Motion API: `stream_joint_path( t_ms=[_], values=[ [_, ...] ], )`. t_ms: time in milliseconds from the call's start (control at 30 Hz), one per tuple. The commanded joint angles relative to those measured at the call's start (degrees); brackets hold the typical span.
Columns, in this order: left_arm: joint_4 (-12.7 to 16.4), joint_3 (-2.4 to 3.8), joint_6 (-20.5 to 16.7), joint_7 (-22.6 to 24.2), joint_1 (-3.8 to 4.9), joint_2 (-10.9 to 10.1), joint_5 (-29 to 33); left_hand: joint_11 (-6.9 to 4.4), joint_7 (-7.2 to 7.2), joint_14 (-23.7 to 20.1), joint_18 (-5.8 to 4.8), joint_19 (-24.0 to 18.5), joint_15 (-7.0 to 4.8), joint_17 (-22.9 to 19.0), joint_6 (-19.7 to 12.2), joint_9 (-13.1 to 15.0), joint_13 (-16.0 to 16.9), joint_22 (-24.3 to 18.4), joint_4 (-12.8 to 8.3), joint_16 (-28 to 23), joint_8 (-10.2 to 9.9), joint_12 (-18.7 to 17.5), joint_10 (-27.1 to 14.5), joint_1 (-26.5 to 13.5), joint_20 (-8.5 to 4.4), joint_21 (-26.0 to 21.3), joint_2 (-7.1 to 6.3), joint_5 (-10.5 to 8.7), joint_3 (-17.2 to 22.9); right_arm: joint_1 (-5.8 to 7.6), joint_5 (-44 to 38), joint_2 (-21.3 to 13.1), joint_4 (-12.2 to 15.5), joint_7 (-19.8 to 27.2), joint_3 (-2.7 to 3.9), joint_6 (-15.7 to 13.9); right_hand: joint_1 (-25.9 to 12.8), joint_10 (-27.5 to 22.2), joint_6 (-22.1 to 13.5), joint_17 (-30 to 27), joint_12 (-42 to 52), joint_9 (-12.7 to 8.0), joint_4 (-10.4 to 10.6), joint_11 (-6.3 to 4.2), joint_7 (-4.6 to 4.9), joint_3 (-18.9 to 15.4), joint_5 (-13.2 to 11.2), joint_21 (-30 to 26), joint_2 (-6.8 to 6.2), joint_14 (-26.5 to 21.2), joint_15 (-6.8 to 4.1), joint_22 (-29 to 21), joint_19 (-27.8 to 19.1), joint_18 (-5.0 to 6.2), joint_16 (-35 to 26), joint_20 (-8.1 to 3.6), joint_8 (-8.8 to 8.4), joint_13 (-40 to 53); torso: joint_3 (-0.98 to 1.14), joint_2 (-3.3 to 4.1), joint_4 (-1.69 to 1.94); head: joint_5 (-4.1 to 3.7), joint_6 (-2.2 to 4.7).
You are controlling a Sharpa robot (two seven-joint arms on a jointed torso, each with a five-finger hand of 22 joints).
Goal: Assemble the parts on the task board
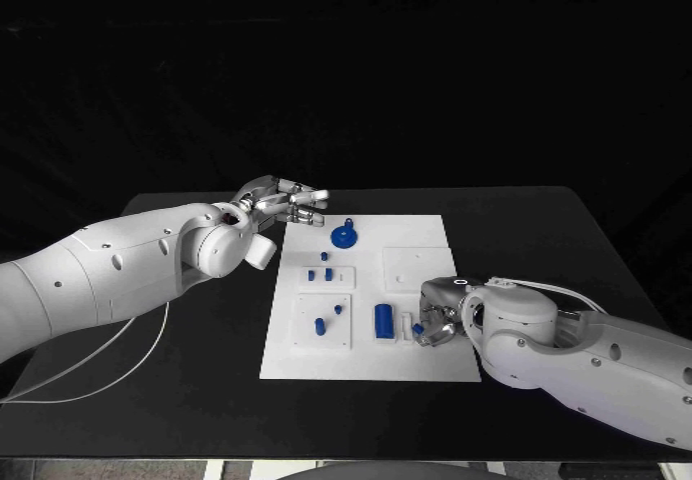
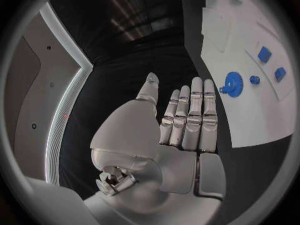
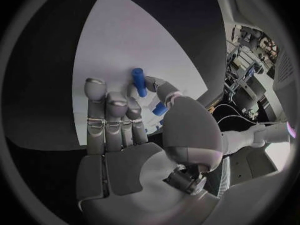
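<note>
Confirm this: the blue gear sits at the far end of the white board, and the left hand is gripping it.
Not quite. The blue gear does sit at the far end of the white board, but the left hand holds nothing. The left wrist view shows its fingers straight and empty beside the board, apart from the gear.

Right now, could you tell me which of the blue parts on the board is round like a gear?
The blue gear-shaped part at the far end of the task board, nearest the left robot hand; the other blue parts are small pegs or cylinders.

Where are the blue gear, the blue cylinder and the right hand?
blue gear (image 1: 345, 237), head view, middle of its disc.
blue cylinder (image 1: 384, 319), head view, mid-length of its side.
right hand (image 1: 438, 322), head view, middle of the hand.
</note>
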Motion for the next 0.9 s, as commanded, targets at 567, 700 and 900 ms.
stream_joint_path(
  t_ms=[567,700,900],
  values=[
    [0.2,0.03,0.6,0.2,0.01,0.1,-0.3,0.04,0.02,-0.5,-0.39,-0.1,-0.04,0.0,-0.5,0.0,0.0,0.0,0.2,0.2,-0.1,0.0,-0.2,0.0,0.11,0.3,0.43,-0.33,0.1,-1.18,19.8,-2.6,-1.8,-4.4,3.84,-3.8,-0.3,0.6,2.1,-0.3,-0.4,-54.1,-7.1,-0.78,-0.82,9.4,-1.0,-0.7,0.79,0.1,-0.88,0.0,2.7,0.80,-0.2,-0.80,0.21,-0.3,-0.07,0.00,-0.02,-0.25,0.09],
    [0.2,0.03,0.7,0.2,0.01,0.1,-0.4,0.04,0.02,-0.5,-0.39,-0.1,-0.04,0.0,-0.5,0.0,0.0,0.0,0.2,0.2,-0.1,0.0,-0.2,0.0,0.11,0.3,0.43,-0.33,0.1,-1.17,23.5,-2.6,-1.8,-3.8,5.09,-5.5,-0.1,0.8,2.5,-0.3,-0.5,-54.0,-7.0,-0.86,-0.99,6.9,-1.6,-0.8,1.27,0.2,-0.93,-0.2,2.7,0.69,-0.3,-0.86,0.22,-0.3,-0.05,0.00,0.08,-0.46,0.05],
    [0.2,0.03,0.7,0.2,0.02,0.1,-0.6,0.04,0.02,-0.5,-0.39,-0.1,-0.04,0.0,-0.5,0.0,0.0,0.0,0.2,0.2,-0.1,0.0,-0.2,0.0,0.11,0.3,0.43,-0.33,0.1,-1.17,28.4,-2.5,-1.9,-3.2,5.96,-6.6,0.0,0.9,3.3,-0.4,-0.4,-53.9,-7.1,-0.97,-1.22,5.5,-2.0,-0.7,1.79,0.2,-1.03,-0.3,2.7,0.57,-0.3,-0.96,0.23,-0.2,-0.12,-0.02,0.09,-0.45,0.03]
  ],
)
